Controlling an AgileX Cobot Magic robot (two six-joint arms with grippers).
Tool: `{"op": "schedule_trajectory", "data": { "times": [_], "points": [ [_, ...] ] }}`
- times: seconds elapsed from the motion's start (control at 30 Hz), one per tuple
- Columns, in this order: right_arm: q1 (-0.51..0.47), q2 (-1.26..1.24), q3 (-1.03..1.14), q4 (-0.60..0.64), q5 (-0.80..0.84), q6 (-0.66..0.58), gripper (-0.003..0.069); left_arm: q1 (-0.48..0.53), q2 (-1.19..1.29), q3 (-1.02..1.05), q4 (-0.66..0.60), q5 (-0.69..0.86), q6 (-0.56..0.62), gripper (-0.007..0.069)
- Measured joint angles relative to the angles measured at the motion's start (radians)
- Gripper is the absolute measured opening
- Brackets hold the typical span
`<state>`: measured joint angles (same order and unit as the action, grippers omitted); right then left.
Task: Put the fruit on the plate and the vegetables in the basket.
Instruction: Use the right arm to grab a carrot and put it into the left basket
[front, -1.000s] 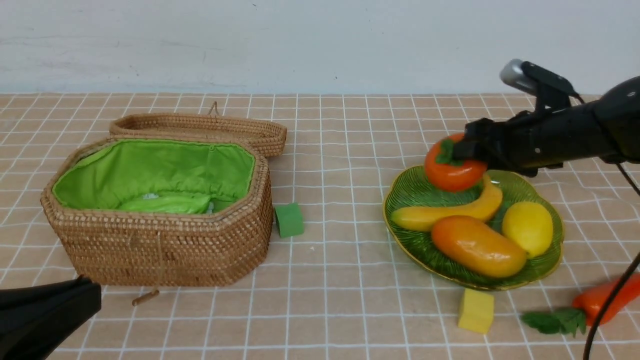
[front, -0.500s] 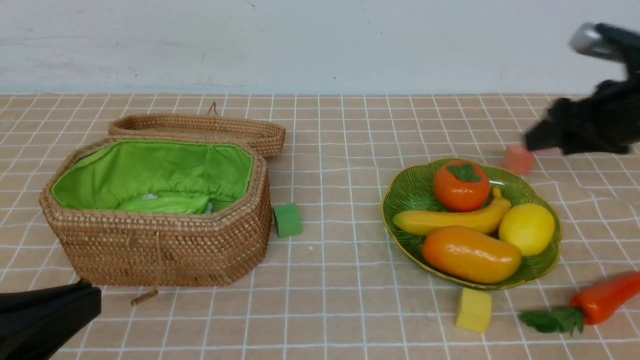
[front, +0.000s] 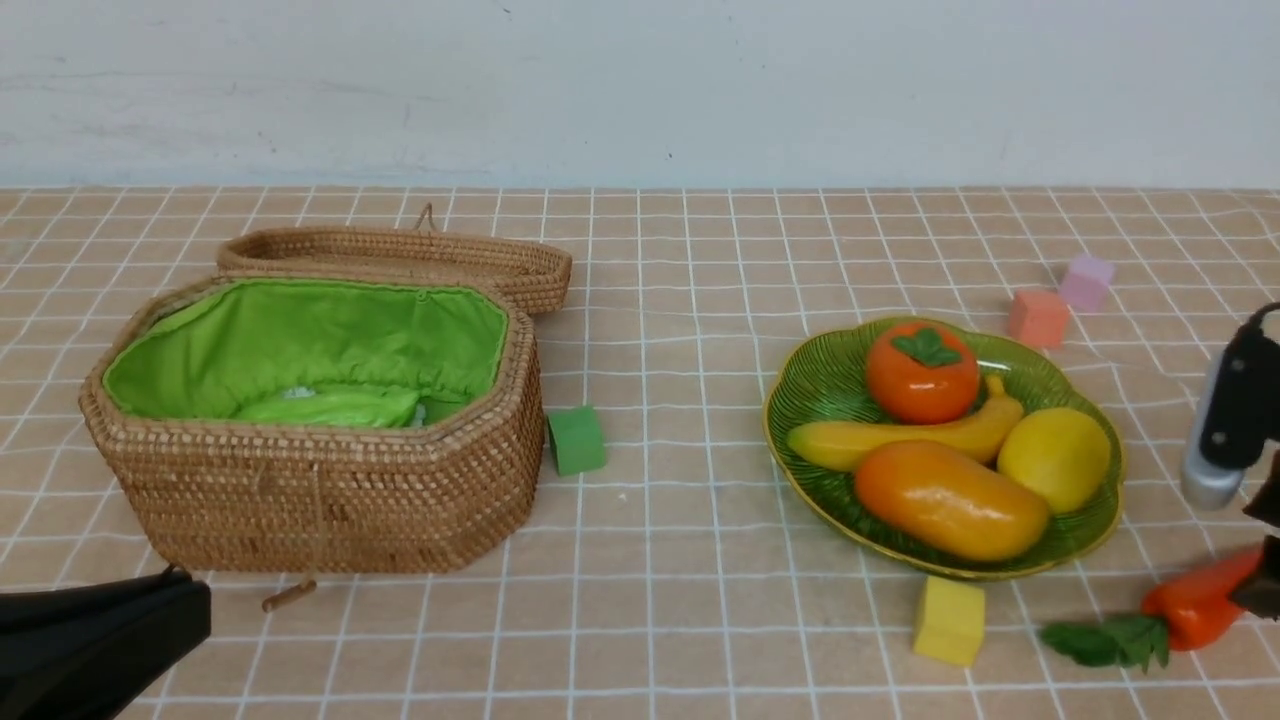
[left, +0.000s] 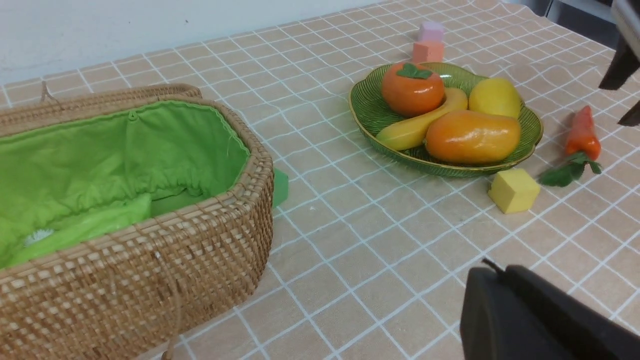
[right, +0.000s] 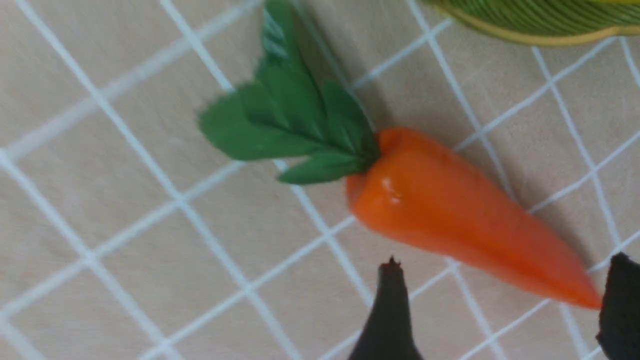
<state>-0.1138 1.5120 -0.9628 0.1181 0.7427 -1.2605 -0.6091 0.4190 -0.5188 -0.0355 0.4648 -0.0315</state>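
Carrot (front: 1195, 605) — laid on the table, just beside the plate (front: 778, 425) (its near-right side).
Right gripper (right: 505, 305) is seen spread wide over the tapered end, nothing gripped; left gripper (front: 150, 620) is mostly cropped — it is shut. All four fruit (front: 950, 500) are seated on the plate.
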Motion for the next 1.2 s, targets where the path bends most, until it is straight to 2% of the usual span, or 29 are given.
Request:
{"op": "schedule_trajectory", "data": {
  "times": [0.47,0.57,0.67,0.7,0.73,0.77,1.0,1.13,1.2],
  "points": [
    [0.000,0.187,0.000,0.000,-0.072,-0.203,0.0547,0.000,0.000,0.000,-0.002,-0.013,0.004,0.0008],
    [0.000,0.208,0.000,0.021,-0.081,-0.221,0.0510,0.000,0.000,0.000,-0.003,-0.013,0.004,0.0008],
    [0.000,0.222,0.000,0.032,-0.080,-0.223,0.0421,0.000,0.000,0.000,-0.003,-0.013,0.004,0.0010],
    [0.000,0.223,0.000,0.032,-0.080,-0.223,0.0421,0.000,0.000,0.000,-0.003,-0.013,0.004,0.0011],
    [0.000,0.225,0.000,0.032,-0.078,-0.223,0.0365,0.000,0.000,0.000,-0.003,-0.013,0.004,0.0012],
    [0.000,0.225,0.000,0.032,-0.075,-0.223,0.0358,0.000,0.000,0.000,-0.003,-0.013,0.004,0.0013],
    [0.000,0.213,0.000,0.027,0.016,-0.228,0.0358,0.000,0.000,0.000,-0.004,-0.013,0.004,0.0017],
    [0.000,0.144,0.000,0.040,0.132,-0.315,0.0358,0.000,0.000,0.000,-0.004,-0.013,0.004,0.0017],
    [0.009,0.088,0.000,0.107,0.165,-0.356,0.0358,0.000,0.000,0.000,-0.004,-0.013,0.004,0.0017]
  ]
}}
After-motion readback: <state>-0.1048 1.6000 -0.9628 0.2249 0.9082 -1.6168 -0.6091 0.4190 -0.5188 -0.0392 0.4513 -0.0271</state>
